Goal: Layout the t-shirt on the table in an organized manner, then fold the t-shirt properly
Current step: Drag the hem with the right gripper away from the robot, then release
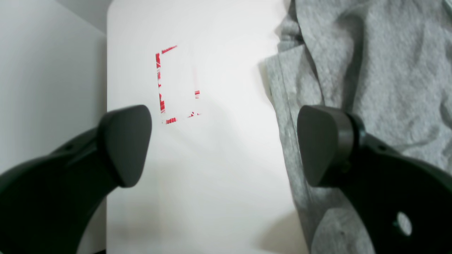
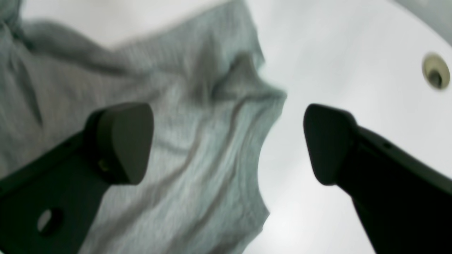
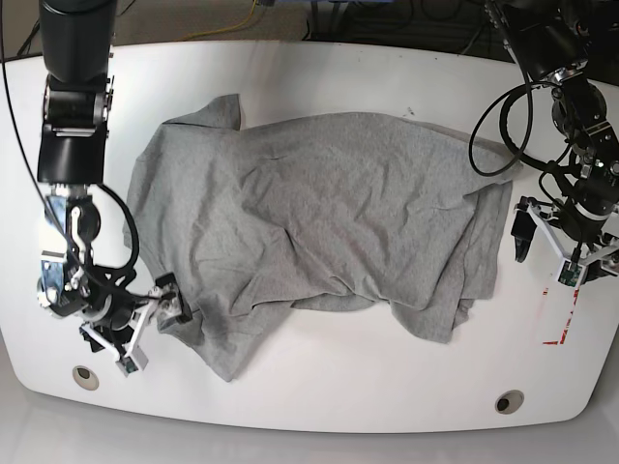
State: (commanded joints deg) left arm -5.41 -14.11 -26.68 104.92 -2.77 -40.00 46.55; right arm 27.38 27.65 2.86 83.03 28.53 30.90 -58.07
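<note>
Soft wrinkled heather-grey short-sleeved cotton t-shirt [image 3: 319, 213] lay roughly spread across the middle of the glossy white counter [image 3: 319, 396], body mostly flat but creased. The hem side nearest the base camera was bunched and folded under itself, and one sleeve stuck out at the far corner. I judged layout only partly done, folding not started.

My right pincer [image 2: 227, 141] sat low at the shirt's near corner, on the base view's left. Its jaws were apart, nothing between them; in the right wrist view the ragged cloth edge ran down through the gap, one pad over fabric, the other over bare counter. I took that straddle as set for pinching the edge and tugging that corner outward to flatten it. The view was blurred, so I couldn't tell whether a pad touched the cloth. A round grey grommet [image 2: 436, 71] showed off to the side, well apart.

My left pincer [image 1: 224, 144] hung just beside the shirt's opposite side edge, jaws also wide apart and empty. One finger [image 1: 325, 144] lay over the grey hem, the other over white counter, and the red dashed rectangle mark [image 1: 176, 84] sat beyond it. That arm reached in from the far corner, wrist bent downward, cable looped above it. The right arm dropped from its tall black column, forearm folded low toward the counter.
</note>
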